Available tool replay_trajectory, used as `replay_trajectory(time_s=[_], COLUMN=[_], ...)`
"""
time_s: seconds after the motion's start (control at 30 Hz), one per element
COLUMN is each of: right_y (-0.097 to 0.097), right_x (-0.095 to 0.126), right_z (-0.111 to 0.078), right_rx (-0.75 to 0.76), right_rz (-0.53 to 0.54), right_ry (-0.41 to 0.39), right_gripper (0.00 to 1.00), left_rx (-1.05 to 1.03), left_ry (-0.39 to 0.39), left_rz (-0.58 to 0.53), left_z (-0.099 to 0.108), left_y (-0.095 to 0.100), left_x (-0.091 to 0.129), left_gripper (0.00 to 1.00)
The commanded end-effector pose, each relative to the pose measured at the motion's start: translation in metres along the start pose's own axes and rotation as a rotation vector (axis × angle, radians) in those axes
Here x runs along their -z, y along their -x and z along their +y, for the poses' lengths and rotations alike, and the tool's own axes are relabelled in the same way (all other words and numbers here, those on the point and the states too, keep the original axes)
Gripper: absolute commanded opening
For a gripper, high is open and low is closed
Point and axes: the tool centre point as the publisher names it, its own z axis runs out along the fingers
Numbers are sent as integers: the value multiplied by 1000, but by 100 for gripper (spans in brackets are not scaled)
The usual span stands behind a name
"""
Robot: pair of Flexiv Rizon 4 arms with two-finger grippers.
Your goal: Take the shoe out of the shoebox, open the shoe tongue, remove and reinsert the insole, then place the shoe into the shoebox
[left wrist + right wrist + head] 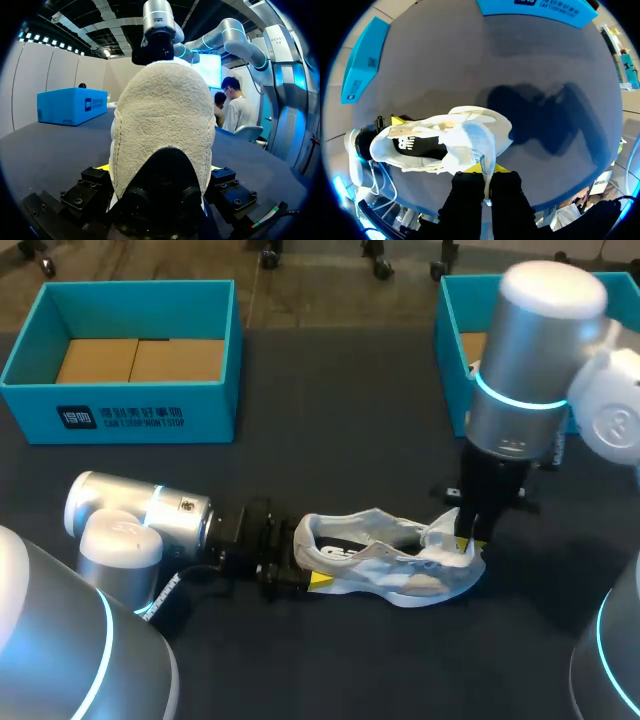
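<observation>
The shoe (385, 560) was already out and lay on the desk (330, 440) between my two arms, so I judged the step in hand to be opening the tongue (479, 150), with the insole not yet touched. My left gripper (305, 568) came in low from the side and was clamped on the heel, its fingers on either flank of the padded collar. My right gripper (470, 540) hung straight down over the front of the shoe, its fingers drawn narrow and pinching a white flap that I took for the tongue. The next move, as I read it, called for lifting that flap up and forward while the left kept the heel pinned, so the shoe would not drag along. The left shoebox (120, 415) and the right shoebox (450, 350) stood well apart from the shoe, at the desk's far side
</observation>
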Motion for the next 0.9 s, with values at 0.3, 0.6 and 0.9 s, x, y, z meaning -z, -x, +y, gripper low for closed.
replay_trajectory(time_s=[0.3,0.6,0.9], right_y=[9,8,-21], right_x=[-27,9,72], right_z=[5,-11,-28], right_rx=[18,-12,11], right_rz=[222,156,22], right_ry=[-35,-13,60], right_gripper=[13,100,100], left_rx=[0,0,0], left_ry=[1,1,1], left_rz=[0,0,0], left_z=[1,1,1], left_y=[0,0,0], left_x=[1,1,1], left_gripper=[0,0,0])
